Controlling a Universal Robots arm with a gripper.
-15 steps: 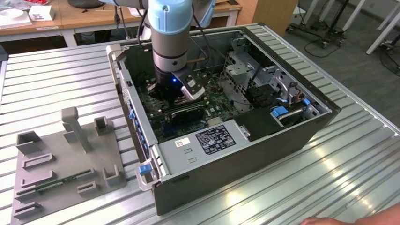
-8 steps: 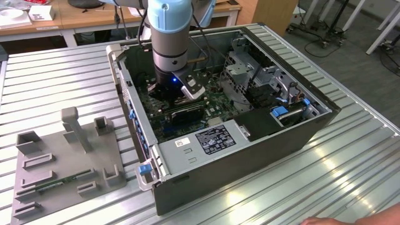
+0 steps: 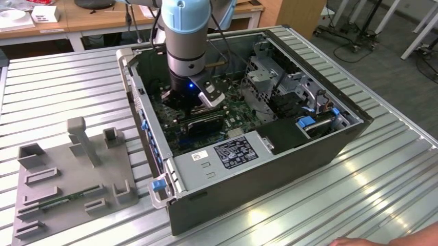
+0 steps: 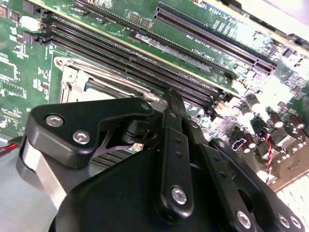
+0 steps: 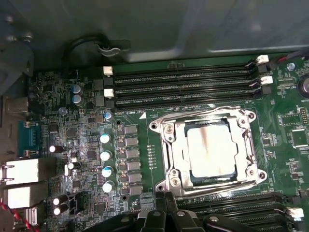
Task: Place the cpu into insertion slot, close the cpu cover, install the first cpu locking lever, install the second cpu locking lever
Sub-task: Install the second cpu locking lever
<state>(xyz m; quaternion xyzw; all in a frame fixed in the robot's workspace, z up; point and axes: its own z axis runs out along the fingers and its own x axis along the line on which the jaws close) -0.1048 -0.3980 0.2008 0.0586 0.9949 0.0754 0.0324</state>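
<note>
Well, the biggest thing on the ribbed metal table [image 3: 383, 169] is the open computer case [image 3: 274, 174], lying on its side with its walls standing up all round the green circuit board [image 5: 63, 96] — so the arm [image 3: 184, 36] reaches straight down into a fairly tight well. Off toward the exterior view's left sits a grey fixture tray [image 3: 68, 189], close beside the case, with only a narrow strip of table between them. Inside, the gripper [image 3: 195, 102] hangs low over the board, just above the socket area; its black linkage crowds the second wrist view, and the fingers are closed. In the first wrist view the insertion slot [image 5: 166, 166] lies boxed between rows of long black memory slots [image 5: 183, 82] on two sides, with little bare board at its edges. The cpu cover [image 5: 246, 145] lies flat over it as a silver frame, and the cpu [image 5: 210, 150] sits in the slot — its dull grey top showing through the square cut-out.
</note>
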